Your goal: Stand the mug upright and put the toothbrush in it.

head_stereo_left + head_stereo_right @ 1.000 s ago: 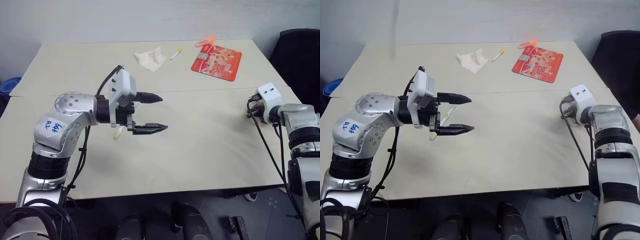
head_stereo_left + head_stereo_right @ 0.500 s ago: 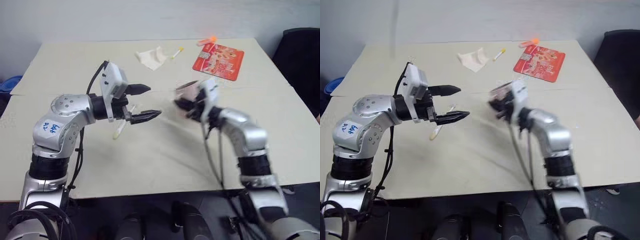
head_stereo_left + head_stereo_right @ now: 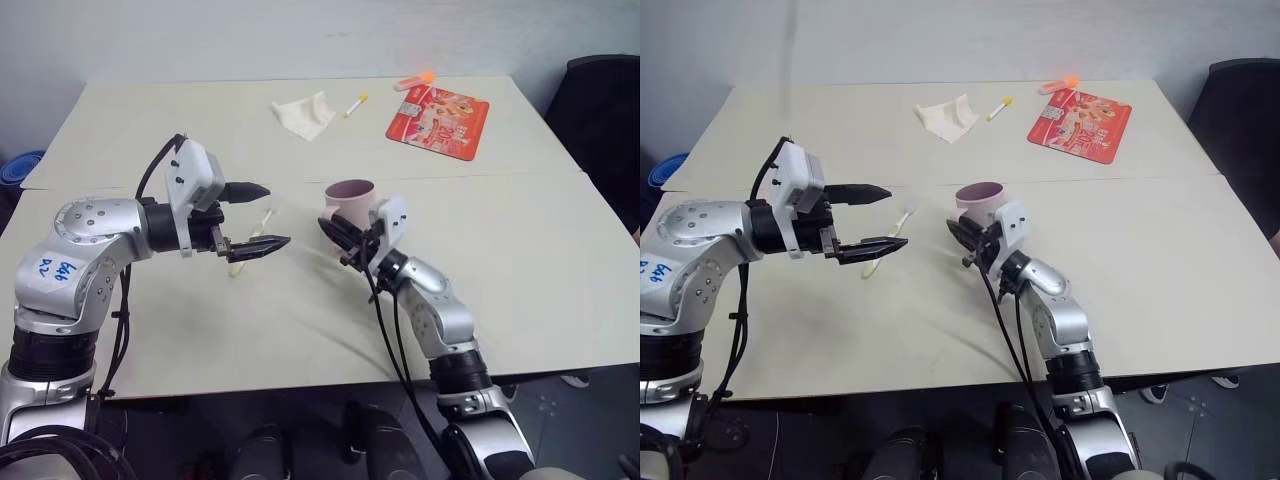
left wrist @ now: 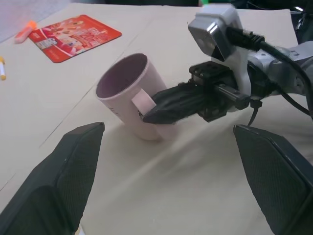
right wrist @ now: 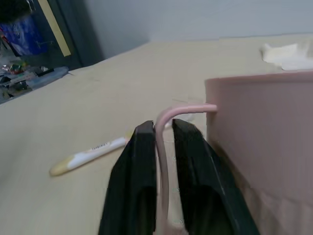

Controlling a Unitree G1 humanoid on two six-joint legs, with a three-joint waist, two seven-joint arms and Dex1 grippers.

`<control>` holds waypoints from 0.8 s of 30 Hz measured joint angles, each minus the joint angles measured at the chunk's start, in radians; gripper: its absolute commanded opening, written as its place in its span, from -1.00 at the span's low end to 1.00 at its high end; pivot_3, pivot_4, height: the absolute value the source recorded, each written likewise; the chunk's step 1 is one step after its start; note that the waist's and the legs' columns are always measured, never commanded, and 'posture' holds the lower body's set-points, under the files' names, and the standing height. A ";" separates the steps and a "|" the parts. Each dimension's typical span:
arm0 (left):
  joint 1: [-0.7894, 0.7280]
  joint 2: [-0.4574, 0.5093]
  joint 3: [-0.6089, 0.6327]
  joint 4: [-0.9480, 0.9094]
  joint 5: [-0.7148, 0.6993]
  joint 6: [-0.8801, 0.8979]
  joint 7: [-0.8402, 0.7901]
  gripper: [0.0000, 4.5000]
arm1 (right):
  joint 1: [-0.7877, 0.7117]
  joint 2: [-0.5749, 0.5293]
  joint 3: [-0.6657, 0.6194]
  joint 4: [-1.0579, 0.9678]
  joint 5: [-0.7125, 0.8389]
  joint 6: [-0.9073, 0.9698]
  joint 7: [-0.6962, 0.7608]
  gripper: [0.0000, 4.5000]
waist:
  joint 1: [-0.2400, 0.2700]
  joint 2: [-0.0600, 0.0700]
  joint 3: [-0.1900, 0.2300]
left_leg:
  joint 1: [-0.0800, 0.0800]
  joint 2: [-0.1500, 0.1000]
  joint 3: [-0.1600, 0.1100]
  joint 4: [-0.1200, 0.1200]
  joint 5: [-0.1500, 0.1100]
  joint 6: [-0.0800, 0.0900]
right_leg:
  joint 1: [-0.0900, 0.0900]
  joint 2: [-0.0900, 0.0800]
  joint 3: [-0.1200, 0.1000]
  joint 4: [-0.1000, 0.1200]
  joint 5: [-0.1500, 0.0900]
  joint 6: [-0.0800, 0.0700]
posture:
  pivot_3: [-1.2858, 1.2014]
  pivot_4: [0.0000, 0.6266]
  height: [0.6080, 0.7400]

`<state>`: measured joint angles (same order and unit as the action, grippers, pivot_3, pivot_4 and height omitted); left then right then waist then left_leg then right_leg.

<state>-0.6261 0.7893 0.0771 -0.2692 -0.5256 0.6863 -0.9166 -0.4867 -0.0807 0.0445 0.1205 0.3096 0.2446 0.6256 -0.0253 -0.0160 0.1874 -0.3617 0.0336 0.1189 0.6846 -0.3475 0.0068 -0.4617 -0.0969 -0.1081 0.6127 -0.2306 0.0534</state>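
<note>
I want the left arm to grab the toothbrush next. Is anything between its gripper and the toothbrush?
Nothing visible. The open left gripper hangs well above the toothbrush, which lies on bare table. The mug, its handle between the right gripper fingers, is held off to the side.

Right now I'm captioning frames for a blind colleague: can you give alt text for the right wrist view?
The right gripper has its two black fingers either side of the pink mug's thin loop handle. Beyond, the toothbrush lies flat on the beige table.
</note>
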 measured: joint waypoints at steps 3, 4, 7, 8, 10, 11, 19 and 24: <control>-0.004 0.000 -0.007 0.009 0.001 -0.004 -0.006 1.00 | 0.073 -0.049 0.049 -0.054 -0.044 0.011 -0.001 0.14 | -0.001 0.000 0.000 | 0.000 0.000 0.000 0.000 0.000 0.000 | 0.000 0.000 0.000 0.000 0.000 0.000 | 0.03 -0.52 1.00; -0.004 -0.002 -0.012 0.009 0.002 -0.007 -0.007 1.00 | 0.085 -0.063 0.066 -0.067 -0.063 0.011 -0.001 0.28 | -0.001 0.000 0.000 | 0.000 0.000 0.000 0.000 0.000 0.000 | 0.000 0.000 0.000 0.000 0.000 0.000 | 0.03 -0.52 1.00; -0.006 -0.012 -0.036 0.009 0.009 -0.018 -0.014 1.00 | 0.100 -0.099 0.106 -0.109 -0.114 0.011 -0.005 0.58 | -0.002 0.000 0.000 | 0.001 0.000 0.001 0.000 0.000 0.000 | 0.000 0.001 0.001 0.000 0.000 0.000 | 0.03 -0.52 1.00; -0.007 -0.021 -0.047 0.010 0.013 -0.023 -0.016 1.00 | 0.109 -0.114 0.114 -0.132 -0.126 0.017 -0.004 0.58 | -0.002 0.000 0.000 | 0.001 0.000 0.001 0.000 0.000 0.000 | 0.000 0.001 0.001 0.000 0.000 0.000 | 0.03 -0.52 1.00; -0.015 -0.036 -0.075 0.016 0.021 -0.033 -0.025 1.00 | 0.117 -0.159 0.131 -0.192 -0.131 0.083 0.001 0.58 | -0.001 0.000 0.000 | 0.001 0.000 0.001 0.000 0.000 0.000 | 0.000 0.000 0.001 0.000 0.000 0.000 | 0.03 -0.52 1.00; -0.028 -0.038 -0.096 0.030 0.032 -0.037 -0.026 1.00 | 0.121 -0.185 0.138 -0.230 -0.136 0.124 0.001 0.58 | 0.000 0.000 0.000 | 0.001 0.000 0.001 0.000 0.000 0.000 | 0.000 0.000 0.001 0.000 0.000 0.000 | 0.03 -0.52 1.00; -0.187 -0.052 -0.167 0.220 0.185 0.206 0.171 1.00 | 0.145 -0.337 0.015 -0.517 -0.009 0.471 0.003 0.98 | 0.010 -0.001 0.000 | 0.000 -0.002 0.000 0.000 0.000 0.001 | 0.000 0.001 0.000 0.000 0.000 0.000 | 0.03 -0.52 1.00; -0.239 -0.113 -0.101 0.380 0.208 0.416 0.309 1.00 | 0.071 -0.460 -0.179 -0.698 0.252 0.724 0.043 0.98 | 0.016 -0.001 0.000 | 0.001 -0.002 0.001 0.000 -0.001 0.001 | 0.000 0.002 -0.001 0.001 0.000 0.000 | 0.03 -0.52 1.00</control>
<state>-0.8652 0.6760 -0.0235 0.1110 -0.3172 1.1027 -0.6072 -0.4160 -0.5408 -0.1348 -0.5779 0.5613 0.9684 0.6684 -0.0097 -0.0167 0.1873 -0.3606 0.0316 0.1198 0.6845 -0.3482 0.0079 -0.4619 -0.0947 -0.1094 0.6132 -0.2306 0.0534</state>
